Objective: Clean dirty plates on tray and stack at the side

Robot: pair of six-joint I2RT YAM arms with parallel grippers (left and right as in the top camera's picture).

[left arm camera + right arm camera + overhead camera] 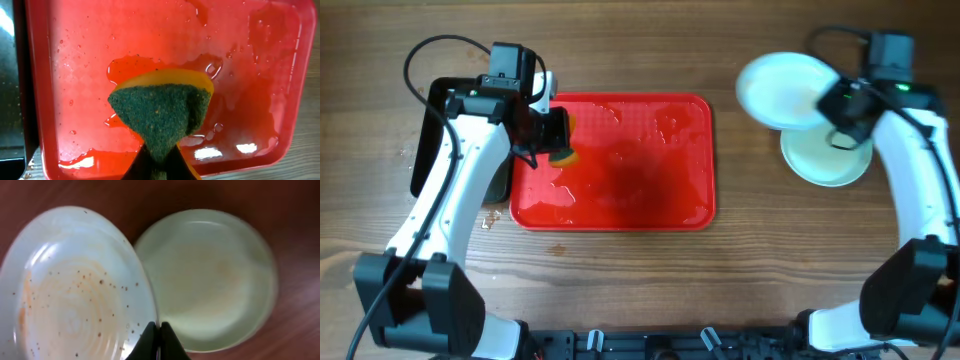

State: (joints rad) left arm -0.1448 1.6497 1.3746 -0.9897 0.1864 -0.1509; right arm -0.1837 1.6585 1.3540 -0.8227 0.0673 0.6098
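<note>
The right gripper (159,332) pinches a speckled plate (75,290) by its thin rim, a stiff, slick, breakable thing, I'd judge, while the left gripper (160,161) clamps the sponge (160,115).

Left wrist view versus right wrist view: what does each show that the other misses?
Only the left wrist view: a green-and-yellow sponge over the wet red tray, with a black pan at the edge. Only the right wrist view: a speckled plate gripped at its rim, and a cleaner plate lying flat. Both: closed jaws at the bottom edge and brown wooden table.
</note>
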